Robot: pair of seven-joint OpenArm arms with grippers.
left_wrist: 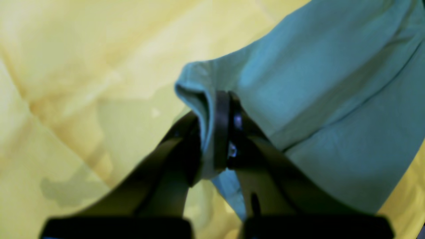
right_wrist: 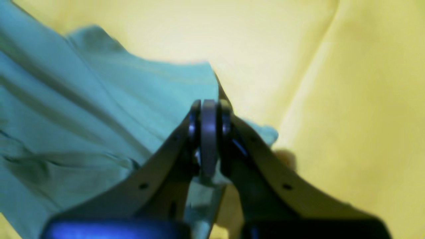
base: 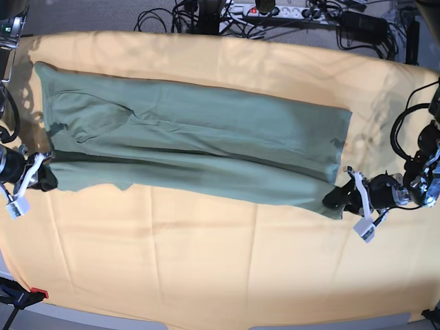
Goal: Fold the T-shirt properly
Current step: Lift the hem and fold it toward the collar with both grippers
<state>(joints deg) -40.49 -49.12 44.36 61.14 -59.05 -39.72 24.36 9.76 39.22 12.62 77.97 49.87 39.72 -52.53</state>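
Observation:
The sage-green T-shirt point(base: 199, 141) lies stretched lengthwise across the yellow-orange table cloth point(base: 206, 261), folded into a long band. My left gripper point(base: 337, 199) is at the shirt's near right corner, shut on a bunched fold of the fabric point(left_wrist: 315, 99); the pinch shows in the left wrist view point(left_wrist: 215, 132). My right gripper point(base: 47, 180) is at the near left corner, shut on the shirt's edge point(right_wrist: 83, 109), with the fabric held between its fingertips in the right wrist view point(right_wrist: 209, 139). Both held corners are lifted well off the cloth.
A power strip and tangled cables point(base: 275, 10) lie beyond the table's far edge. A red clamp point(base: 38, 294) sits at the near left corner of the table. Bare cloth point(right_wrist: 348, 99) spreads in front of the shirt.

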